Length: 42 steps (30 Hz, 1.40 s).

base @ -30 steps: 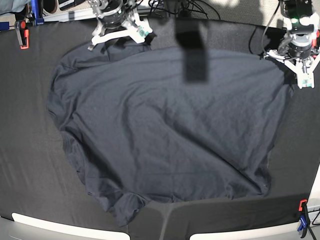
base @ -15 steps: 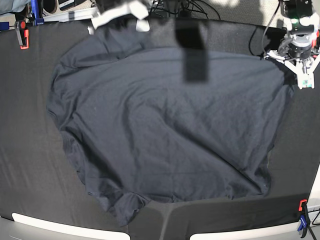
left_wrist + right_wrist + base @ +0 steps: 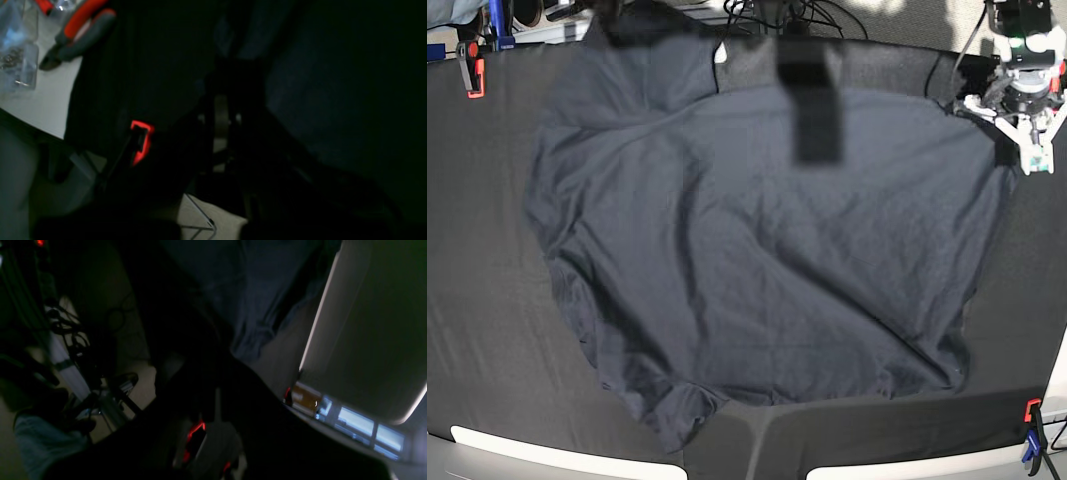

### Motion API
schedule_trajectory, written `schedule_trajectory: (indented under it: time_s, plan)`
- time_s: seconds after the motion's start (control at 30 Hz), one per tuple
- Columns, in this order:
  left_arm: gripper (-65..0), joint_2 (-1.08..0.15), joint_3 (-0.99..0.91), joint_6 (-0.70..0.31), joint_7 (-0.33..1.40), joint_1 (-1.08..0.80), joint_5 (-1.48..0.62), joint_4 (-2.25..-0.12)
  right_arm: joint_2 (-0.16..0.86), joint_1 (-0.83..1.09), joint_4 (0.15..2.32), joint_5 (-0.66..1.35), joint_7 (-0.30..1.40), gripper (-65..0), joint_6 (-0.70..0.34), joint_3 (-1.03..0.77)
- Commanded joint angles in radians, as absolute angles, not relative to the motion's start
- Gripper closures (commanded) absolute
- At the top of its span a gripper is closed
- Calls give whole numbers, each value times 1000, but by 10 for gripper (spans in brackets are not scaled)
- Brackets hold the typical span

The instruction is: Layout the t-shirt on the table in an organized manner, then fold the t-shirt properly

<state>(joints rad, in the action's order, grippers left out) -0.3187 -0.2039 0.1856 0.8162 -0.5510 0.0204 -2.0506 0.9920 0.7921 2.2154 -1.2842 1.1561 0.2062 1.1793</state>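
Fingers of the left gripper (image 3: 1031, 150) are pressed together at the far right corner of the t-shirt (image 3: 757, 260), and they seem to pinch that corner's edge, though from here I can't be sure cloth is really between them. On the other side, the right gripper is out of the overhead view; its fingers are closed too, and the shirt's far left corner is drawn up and away toward the top edge, so my guess is they grip it there. Its own wrist camera is too dark to confirm this.

Most of the shirt lies spread across the black tabletop (image 3: 487, 330), rumpled, with long creases running toward the near edge and a bunched fold at the near left. A small white label (image 3: 720, 52) peeks out by the raised corner. Orange clamps (image 3: 472, 62) hold the table's cover at its corners.

Holding two far corners looks like the way to tension the cloth: pull them apart and back, and the body should drag flat. I'd judge the laying-out only half done, with folding not yet begun. The risk is a thin edge slipping free.
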Motion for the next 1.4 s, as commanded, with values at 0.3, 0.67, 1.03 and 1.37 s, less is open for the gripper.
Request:
schedule_trajectory:
  time_s: [0.3,0.67,1.03,1.37]
  plan:
    - [0,-330,-210,202,843,-552,37,-2067,1008,801,2235,-1325,1158,0,234,1277]
    - [0,-330,-210,202,690,-545,33,-2067,918,655,2234,-1195,1140,0,270,1126]
    - [0,-330,-210,146,581,-480,-140,-2046,738,378,2233,-657,905,0,190,698]
    - [0,-330,-210,145,574,-235,-265,-1664,674,247,2156,-301,752,0,29,461]
